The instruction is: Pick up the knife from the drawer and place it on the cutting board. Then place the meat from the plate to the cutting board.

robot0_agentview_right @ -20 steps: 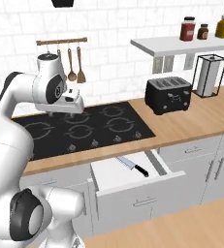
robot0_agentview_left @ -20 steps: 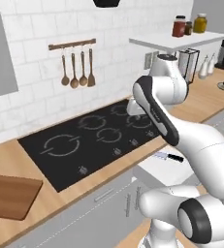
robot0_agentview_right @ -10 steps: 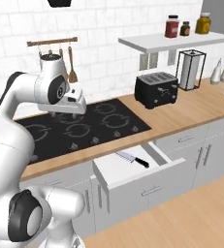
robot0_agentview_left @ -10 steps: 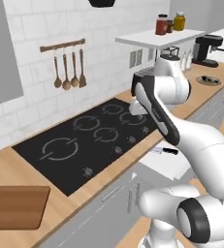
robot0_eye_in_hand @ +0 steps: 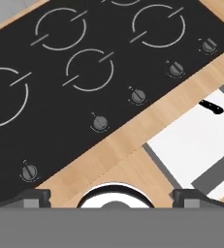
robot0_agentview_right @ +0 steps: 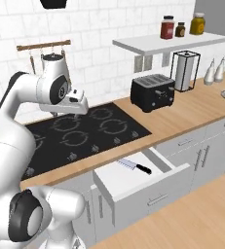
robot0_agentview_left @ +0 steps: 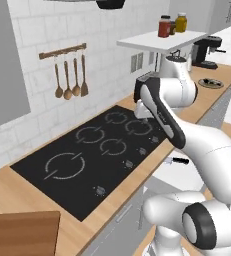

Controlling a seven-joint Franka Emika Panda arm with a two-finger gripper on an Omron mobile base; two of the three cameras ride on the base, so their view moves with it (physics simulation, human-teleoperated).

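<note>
1. Your gripper (robot0_agentview_right: 76,115) hangs over the hob (robot0_agentview_right: 80,133) with its jaws spread wide and nothing between them.
2. The knife (robot0_agentview_right: 134,166) lies in the open drawer (robot0_agentview_right: 143,186) below the counter's front edge, near the drawer's right side, handle to the right. You have not touched it.
3. The board (robot0_agentview_left: 21,235) sits at the counter's left end, bare.
4. Judged progress: nothing done. Left for you: fetch the knife, set it on the board, then move the meat.

arm bent, claw (robot0_eye_in_hand: 111,197) spread wide, facing down
</note>
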